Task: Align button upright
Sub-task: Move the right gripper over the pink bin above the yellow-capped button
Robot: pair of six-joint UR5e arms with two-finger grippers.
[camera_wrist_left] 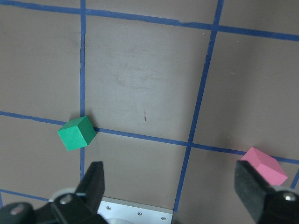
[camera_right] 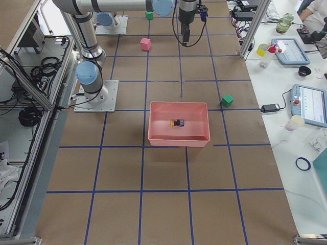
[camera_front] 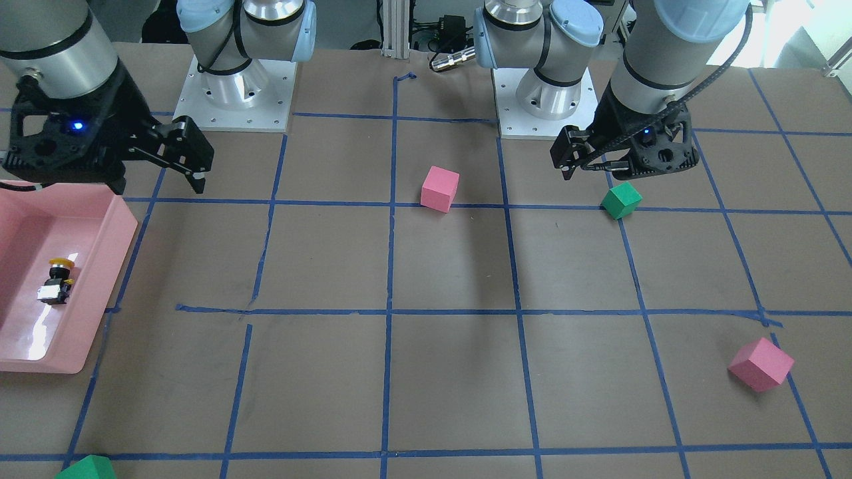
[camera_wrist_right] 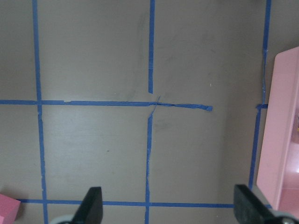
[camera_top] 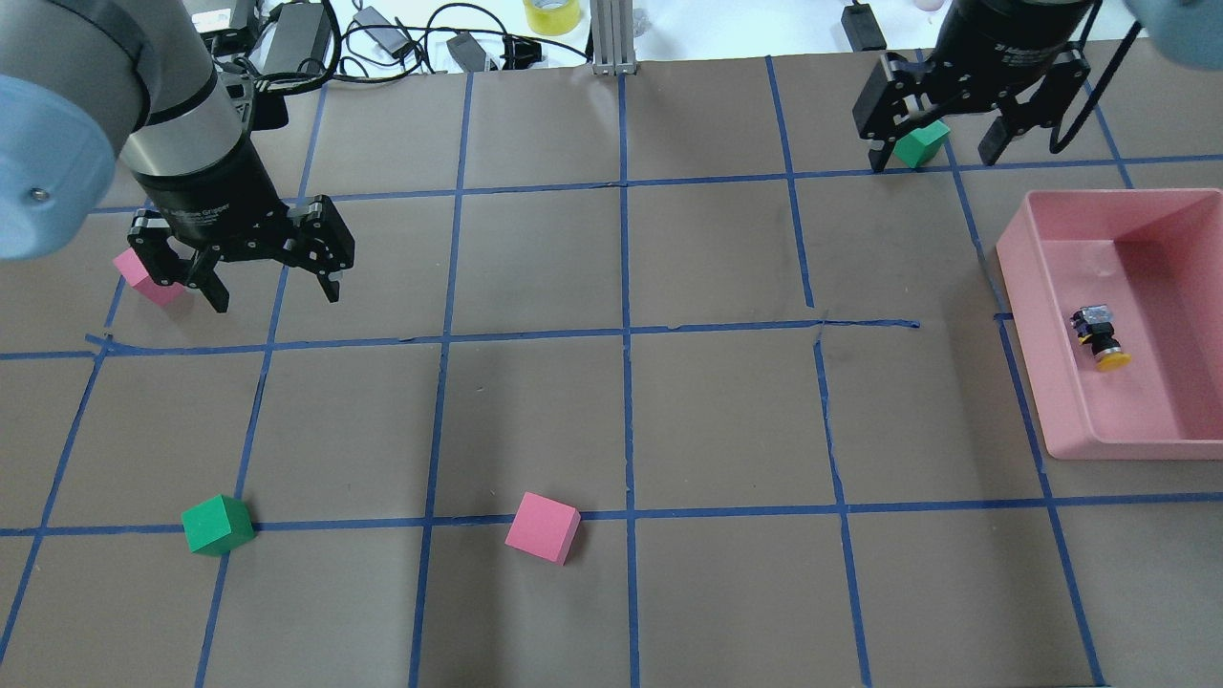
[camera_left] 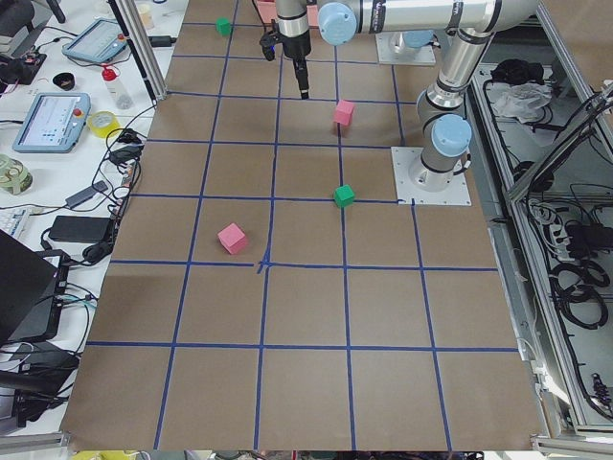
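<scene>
The button (camera_top: 1099, 338) lies on its side inside the pink bin (camera_top: 1032, 287) at the table's right, its yellow cap toward the robot's side. It also shows in the front view (camera_front: 56, 282) and in the right exterior view (camera_right: 178, 123). My right gripper (camera_top: 932, 161) is open and empty. It hangs over the table, to the left of the bin. In the right wrist view (camera_wrist_right: 168, 196) only the bin's rim (camera_wrist_right: 282, 130) shows. My left gripper (camera_top: 277, 298) is open and empty at the far left, away from the button.
A green cube (camera_top: 922, 143) sits beyond my right gripper. A pink cube (camera_top: 148, 279) sits by my left gripper. A green cube (camera_top: 218, 524) and a pink cube (camera_top: 543, 527) lie nearer the robot, and both show in the left wrist view (camera_wrist_left: 76, 133) (camera_wrist_left: 264, 165).
</scene>
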